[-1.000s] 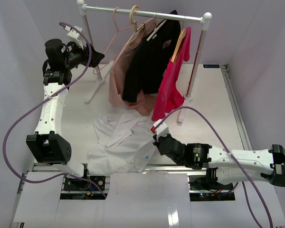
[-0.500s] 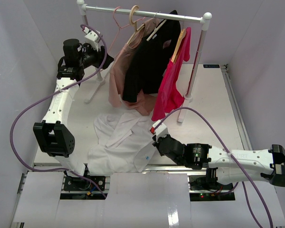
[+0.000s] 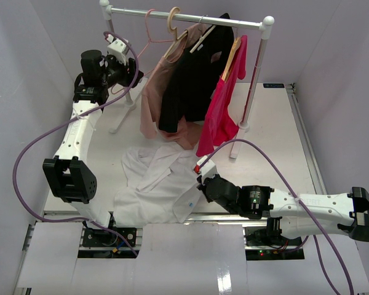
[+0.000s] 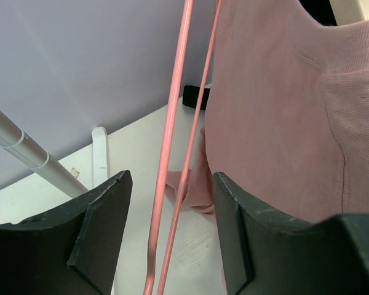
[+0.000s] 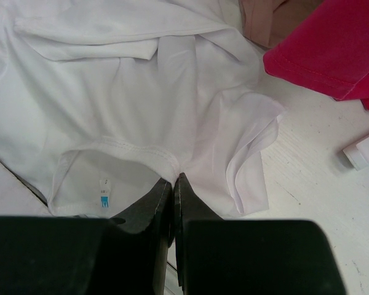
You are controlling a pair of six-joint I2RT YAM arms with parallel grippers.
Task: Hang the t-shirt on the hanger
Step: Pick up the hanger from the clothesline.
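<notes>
left gripper (image 4: 172, 178) is gaping around hanger (image 4: 177, 80) wires (nothing gripped); right gripper (image 5: 173, 184) is pinching t-shirt (image 5: 111, 104) collar shut; thin wire likely slipping out when closing

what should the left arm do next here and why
Probably close the left gripper on the hanger. In the left wrist view the hanger's pink wires run between the open jaws, so it is lined up but not gripped. The right gripper is shut on the collar of the t-shirt, so the shirt side looks ready.
</notes>
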